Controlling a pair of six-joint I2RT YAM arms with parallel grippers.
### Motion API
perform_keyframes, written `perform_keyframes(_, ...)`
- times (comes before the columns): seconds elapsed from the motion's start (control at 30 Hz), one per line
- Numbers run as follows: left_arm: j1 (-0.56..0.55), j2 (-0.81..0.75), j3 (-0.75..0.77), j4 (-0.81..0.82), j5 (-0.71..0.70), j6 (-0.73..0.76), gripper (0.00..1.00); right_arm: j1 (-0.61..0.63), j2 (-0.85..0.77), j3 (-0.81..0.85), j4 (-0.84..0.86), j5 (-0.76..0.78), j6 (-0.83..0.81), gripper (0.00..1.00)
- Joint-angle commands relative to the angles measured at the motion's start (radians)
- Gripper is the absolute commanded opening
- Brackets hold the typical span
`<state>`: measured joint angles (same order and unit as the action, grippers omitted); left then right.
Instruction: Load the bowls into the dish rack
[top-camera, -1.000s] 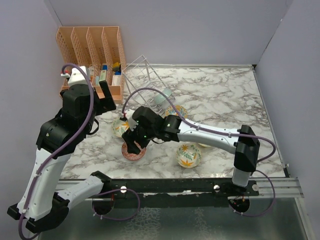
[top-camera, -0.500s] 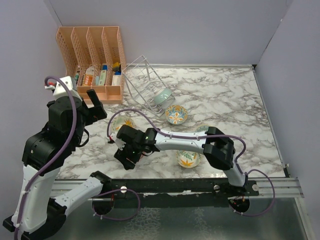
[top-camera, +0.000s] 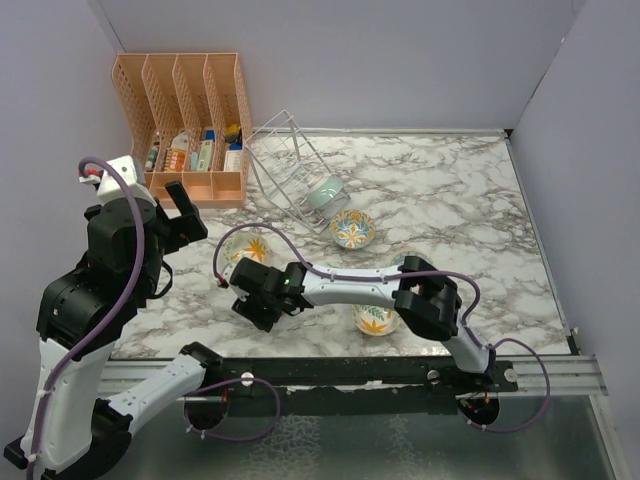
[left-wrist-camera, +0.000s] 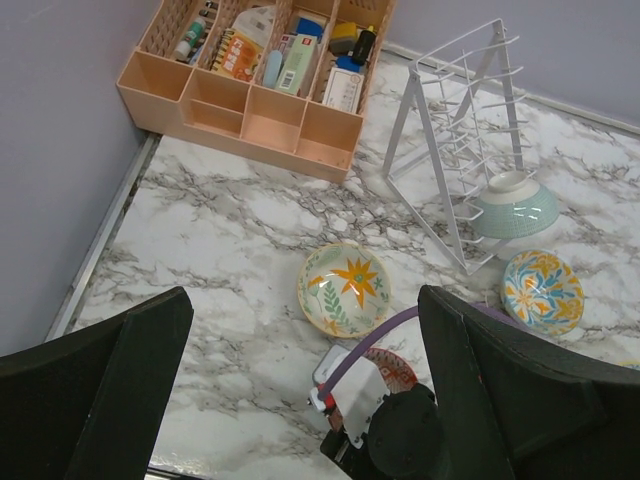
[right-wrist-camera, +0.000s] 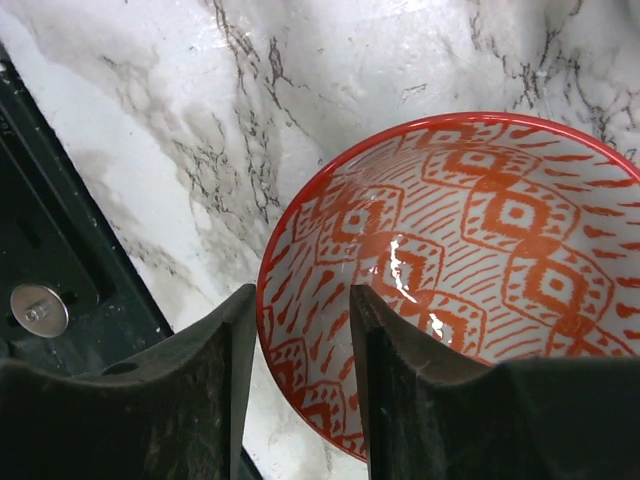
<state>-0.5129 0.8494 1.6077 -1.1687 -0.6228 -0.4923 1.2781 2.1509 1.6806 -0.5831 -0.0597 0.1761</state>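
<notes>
The red-patterned round bowl is set upright on the white marble table, near its front left. Its rim is straddled by the right gripper; whether it is pinched cannot be told. The left gripper is held spread wide, with nothing in it. A plain teal bowl is lodged tilted at the near right end of the thin white wire dish rack, farther back.

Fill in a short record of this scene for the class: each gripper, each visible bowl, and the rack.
Left gripper: open, empty, raised above the marble table
Right gripper: low, fingers straddling the rim of the red-patterned bowl; grip unclear
Teal bowl: tilted among the wires of the dish rack
Sun-print bowl: upright on the table, near the rack
Blue-patterned bowl: upright on the table, beside the teal bowl
Leaf-print bowl: partly hidden by the right arm
</notes>
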Motion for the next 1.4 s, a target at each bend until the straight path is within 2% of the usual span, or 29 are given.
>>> perform_keyframes(0.0, -0.004, -0.009, -0.011, 0.021, -0.034, 0.03, 0.99, 0.014, 0.01, 0.023, -0.019, 0.101, -0.014, 0.37)
perform_keyframes(0.17, -0.004, -0.008, -0.008, 0.033, -0.043, 0.042, 0.99, 0.014, -0.044, 0.021, -0.027, 0.129, 0.009, 0.03)
perform_keyframes(0.43, -0.004, 0.006, 0.026, 0.043, -0.055, 0.073, 0.99, -0.01, -0.16, 0.05, -0.109, 0.088, 0.056, 0.01)
perform_keyframes(0.6, -0.004, 0.017, 0.035, 0.067, -0.058, 0.099, 0.99, -0.157, -0.261, 0.02, -0.045, -0.042, 0.198, 0.01)
perform_keyframes(0.8, -0.004, 0.044, 0.064, 0.082, -0.046, 0.122, 0.99, -0.36, -0.369, -0.082, 0.287, -0.321, 0.398, 0.01)
perform_keyframes(1.0, -0.003, 0.074, 0.097, 0.085, -0.042, 0.146, 0.99, -0.51, -0.397, -0.228, 0.784, -0.441, 0.713, 0.01)
perform_keyframes(1.17, -0.004, 0.09, 0.111, 0.079, -0.038, 0.152, 0.99, -0.585, -0.349, -0.309, 1.178, -0.402, 0.964, 0.01)
perform_keyframes(1.27, -0.004, 0.099, 0.117, 0.074, -0.031, 0.153, 0.99, -0.611, -0.325, -0.348, 1.338, -0.291, 1.04, 0.01)
perform_keyframes(1.37, -0.004, 0.108, 0.12, 0.074, -0.019, 0.156, 0.99, -0.635, -0.31, -0.371, 1.425, -0.165, 1.072, 0.01)
